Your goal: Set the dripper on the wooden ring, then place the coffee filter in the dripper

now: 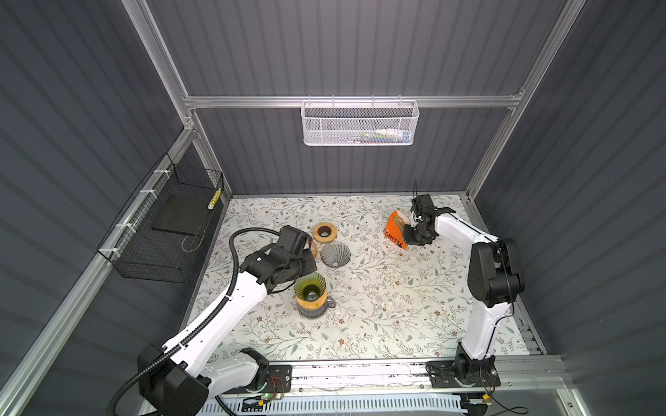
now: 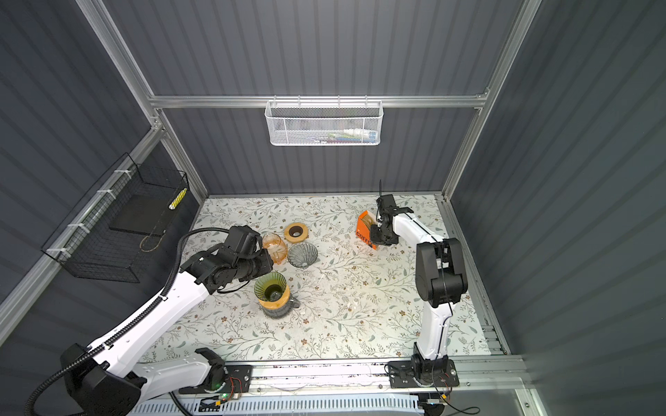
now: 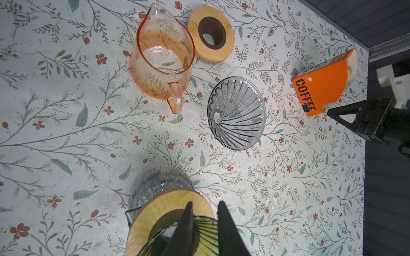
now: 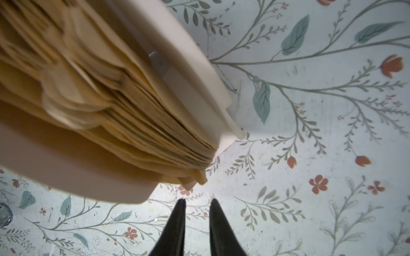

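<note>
The coffee filters sit as a tan stack inside the orange box, which rests on the floral surface in the upper right of the surface in both top views. The right hand is just beside the box's open end and released. In its wrist view the 2 dark fingers stand a little apart with only bare surface between them. The green dripper stands left of centre in both top views, seated in a wooden collar on a glass carafe, and its cone shows bare ribbed glass. The left hand is at that dripper's rim, its fingers slightly parted with green glass showing in the gap. Whether they pinch the rim cannot be told. Higher in the frame are a grey dripper on its side, 1 loose wooden ring and an orange-tinted pitcher, partly hidden by the left arm.
</note>
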Robot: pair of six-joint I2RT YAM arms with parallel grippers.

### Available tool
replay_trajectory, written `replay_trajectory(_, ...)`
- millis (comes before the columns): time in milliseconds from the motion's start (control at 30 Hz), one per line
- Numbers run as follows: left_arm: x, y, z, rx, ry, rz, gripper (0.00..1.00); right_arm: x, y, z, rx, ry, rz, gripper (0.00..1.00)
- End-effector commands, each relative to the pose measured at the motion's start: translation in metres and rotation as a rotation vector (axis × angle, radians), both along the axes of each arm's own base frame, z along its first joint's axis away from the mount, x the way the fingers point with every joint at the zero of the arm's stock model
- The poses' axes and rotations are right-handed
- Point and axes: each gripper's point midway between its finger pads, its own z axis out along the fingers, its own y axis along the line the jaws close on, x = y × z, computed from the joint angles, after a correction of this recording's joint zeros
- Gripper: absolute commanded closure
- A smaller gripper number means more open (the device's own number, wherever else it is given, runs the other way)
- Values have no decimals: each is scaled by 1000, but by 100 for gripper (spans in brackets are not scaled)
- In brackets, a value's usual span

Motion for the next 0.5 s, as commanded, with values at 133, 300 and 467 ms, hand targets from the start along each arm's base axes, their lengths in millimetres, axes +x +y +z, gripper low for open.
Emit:
replay_trajectory(133, -3, 2, 4, -7, -6, 9, 78, 11, 4, -9, -9, 13, 4, 77)
replay_trajectory(300, -3, 3, 4, -2, -5, 12, 78, 11, 4, -15, -9, 28, 0, 78)
replay_trajectory(467, -3, 2, 4, -2, -4, 12, 78, 12, 2, -18, -22, 31, -3, 78)
